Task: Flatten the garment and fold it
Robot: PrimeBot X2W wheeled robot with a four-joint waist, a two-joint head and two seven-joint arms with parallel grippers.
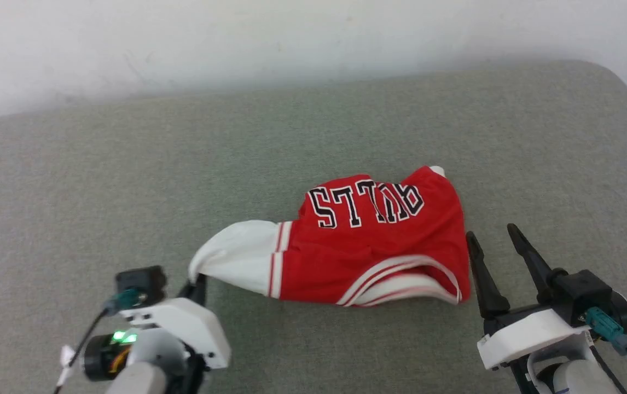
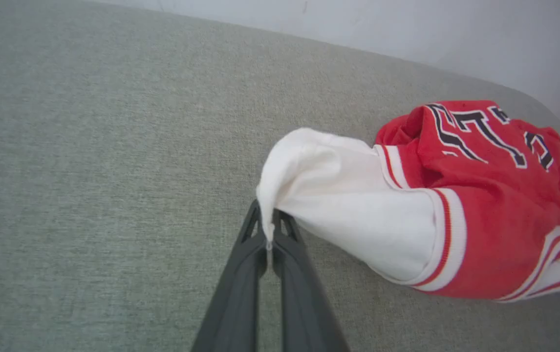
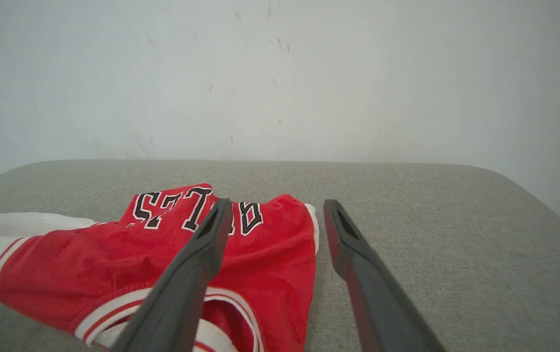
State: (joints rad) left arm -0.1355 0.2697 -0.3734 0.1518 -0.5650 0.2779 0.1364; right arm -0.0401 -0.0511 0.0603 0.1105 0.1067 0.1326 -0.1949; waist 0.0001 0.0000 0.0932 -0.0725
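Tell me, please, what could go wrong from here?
The left hand pinches only a thin tip of the garment, on its white inner fabric; it may slip out when pulled.
The right hand is open beside the bunched red side, holding nothing, so a one-sided pull could drag the cloth rather than flatten it.

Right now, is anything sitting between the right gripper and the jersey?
Nothing visible. The right gripper stands open beside the jersey, with bare grey cushion between them. The left gripper is shut on its white end.
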